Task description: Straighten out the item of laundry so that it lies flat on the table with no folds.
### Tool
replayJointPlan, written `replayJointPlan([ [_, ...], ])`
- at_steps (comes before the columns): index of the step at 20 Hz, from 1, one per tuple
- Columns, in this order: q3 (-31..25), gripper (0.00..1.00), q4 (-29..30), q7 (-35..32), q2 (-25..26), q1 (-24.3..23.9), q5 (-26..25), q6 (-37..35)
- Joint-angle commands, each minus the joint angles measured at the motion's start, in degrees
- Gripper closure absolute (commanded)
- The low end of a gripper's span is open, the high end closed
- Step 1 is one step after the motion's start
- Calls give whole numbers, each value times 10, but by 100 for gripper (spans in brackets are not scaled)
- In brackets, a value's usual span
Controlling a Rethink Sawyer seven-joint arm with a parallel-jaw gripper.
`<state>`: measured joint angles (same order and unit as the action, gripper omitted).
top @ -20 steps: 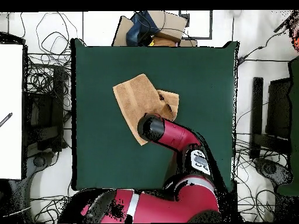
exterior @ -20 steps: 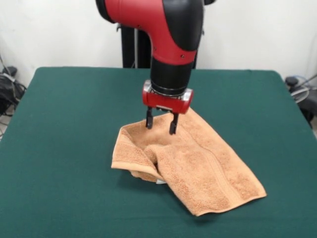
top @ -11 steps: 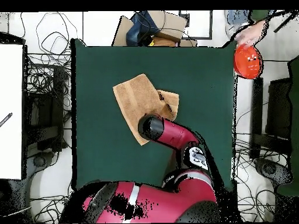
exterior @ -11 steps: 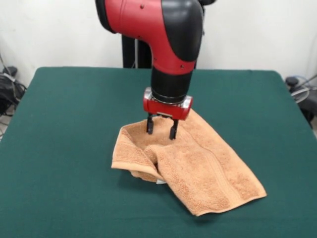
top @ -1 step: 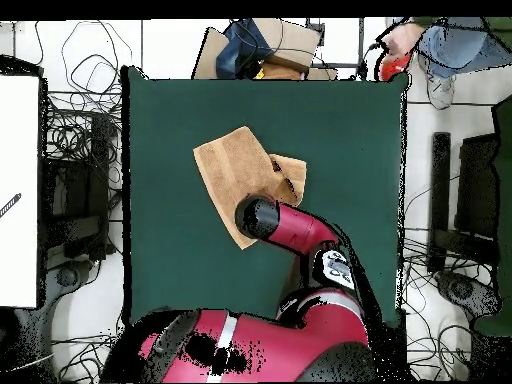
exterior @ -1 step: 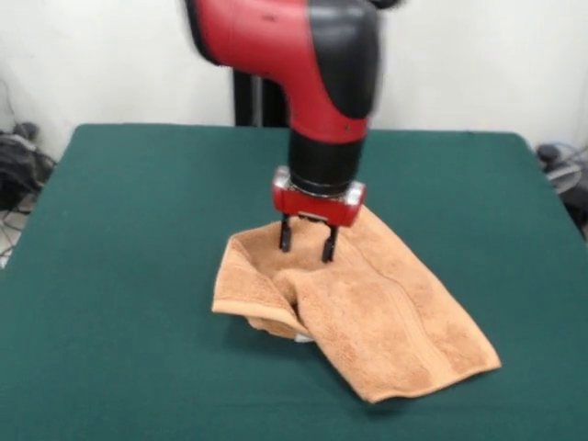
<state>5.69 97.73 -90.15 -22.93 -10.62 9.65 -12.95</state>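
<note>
Towel (exterior @ -1 step: 367, 317) lies crumpled in the lower middle of the front view, its left part doubled over into a soft ridge while the right part spreads flat toward the lower right on the green bench (exterior @ -1 step: 119, 230). My jaws (exterior @ -1 step: 306, 246) hang spread apart and empty just above the fold's upper edge. It looks light and limp, so I judge a pinch at that folded edge best, and the bare bench at the left of the frame gives room to draw it out.
</note>
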Motion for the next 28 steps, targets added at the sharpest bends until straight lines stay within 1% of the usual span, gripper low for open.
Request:
replayJointPlan([
  [1,-34,0,30,-103,-41,13,2,-23],
  [7,-43,0,82,-105,-61,5,-11,13],
  [12,-49,0,110,-108,-54,-9,-26,61],
  [21,-53,0,126,-108,-24,-25,-41,113],
  [28,-54,0,131,-108,-19,-26,-39,122],
])
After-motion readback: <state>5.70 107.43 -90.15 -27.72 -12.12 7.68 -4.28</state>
